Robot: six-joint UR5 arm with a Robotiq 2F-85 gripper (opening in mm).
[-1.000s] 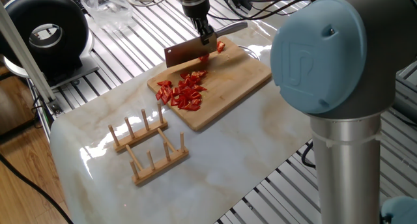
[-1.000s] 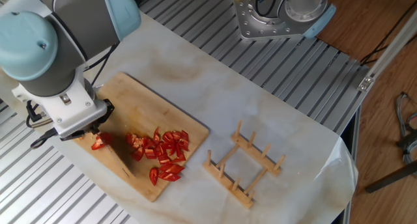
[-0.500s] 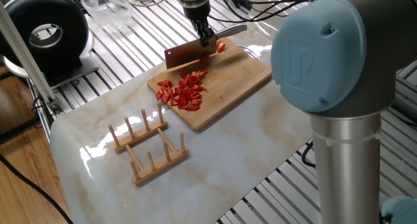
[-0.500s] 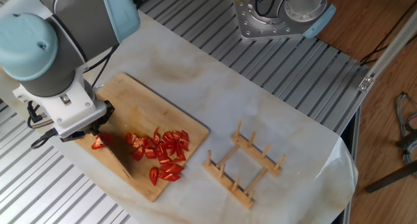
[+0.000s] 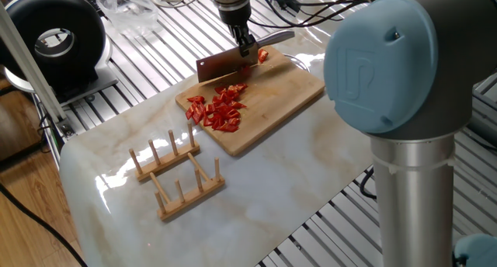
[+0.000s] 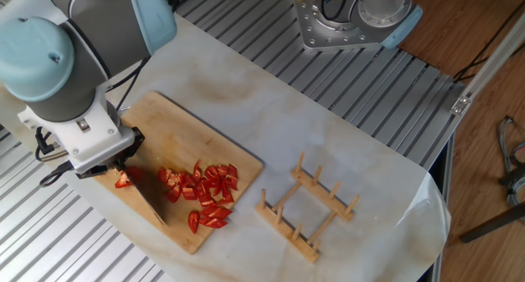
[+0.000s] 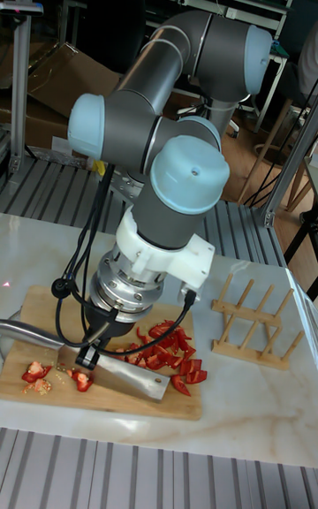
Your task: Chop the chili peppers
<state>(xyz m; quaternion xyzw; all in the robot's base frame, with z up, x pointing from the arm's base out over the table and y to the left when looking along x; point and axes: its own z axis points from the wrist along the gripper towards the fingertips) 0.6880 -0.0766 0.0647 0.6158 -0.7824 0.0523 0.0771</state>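
Chopped chili peppers lie as a heap of small red bits on the wooden cutting board. A few separate red pieces sit at the board's other end. My gripper is shut on a cleaver's blade near the handle. The cleaver blade hangs just above the board between the heap and the separate pieces. Its steel handle sticks out past the gripper.
A wooden peg rack stands on the marble slab beside the board. A black round device sits at the slab's far corner. My own arm's base stands beyond the slab.
The cleaver has lowered slightly toward the board. The pepper bits have not moved.
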